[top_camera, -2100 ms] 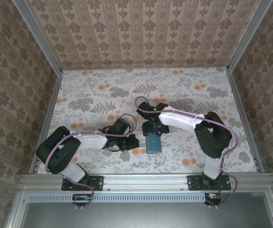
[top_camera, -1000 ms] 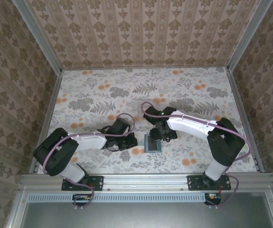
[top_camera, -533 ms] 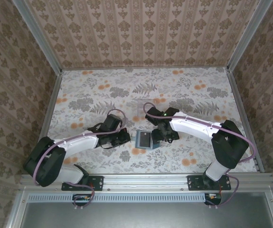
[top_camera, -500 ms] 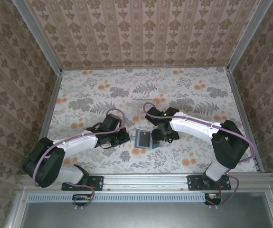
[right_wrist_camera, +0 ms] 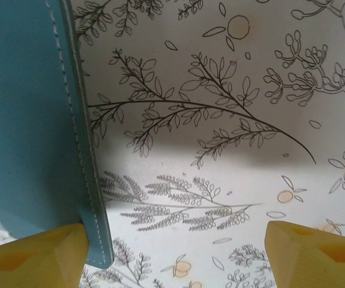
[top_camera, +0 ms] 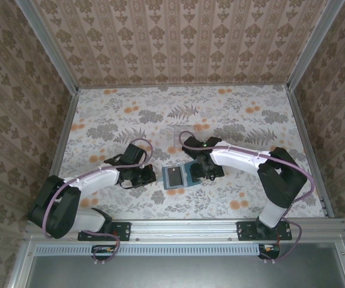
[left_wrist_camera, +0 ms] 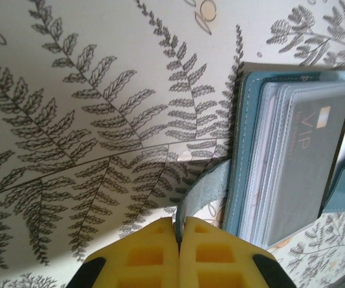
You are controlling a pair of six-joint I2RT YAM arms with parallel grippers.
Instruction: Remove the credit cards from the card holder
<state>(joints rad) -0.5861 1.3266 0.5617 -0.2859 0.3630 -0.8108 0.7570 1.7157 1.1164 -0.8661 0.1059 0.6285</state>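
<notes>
On the pale floral-print tabletop (top_camera: 100, 120), left of centre: black-and-white left arm (top_camera: 94, 178) stretched low toward the middle. Left gripper (top_camera: 150, 175) just left of the holder. Wrist view: yellow fingertips (left_wrist_camera: 148, 258) pressed together, pinching a thin teal strap (left_wrist_camera: 203, 189) that curls off the holder's edge. Next right, at table centre between both grippers: flat teal stitched folding card holder (top_camera: 187, 175), lying open. Credit cards (left_wrist_camera: 268, 180) in a fanned stack inside one panel, pale ones underneath, grey card marked VIP (left_wrist_camera: 310, 156) on top, all tucked into the pocket. Right gripper (top_camera: 195, 170) at the holder's right edge. Wrist view there: yellow fingers (right_wrist_camera: 34, 255) spread wide, gripping nothing, bare tabletop between them. Teal outer panel (right_wrist_camera: 22, 120) with pale stitching alongside one finger; touching or just clear, cannot tell. Right arm (top_camera: 244, 161) reaching in from the right.
</notes>
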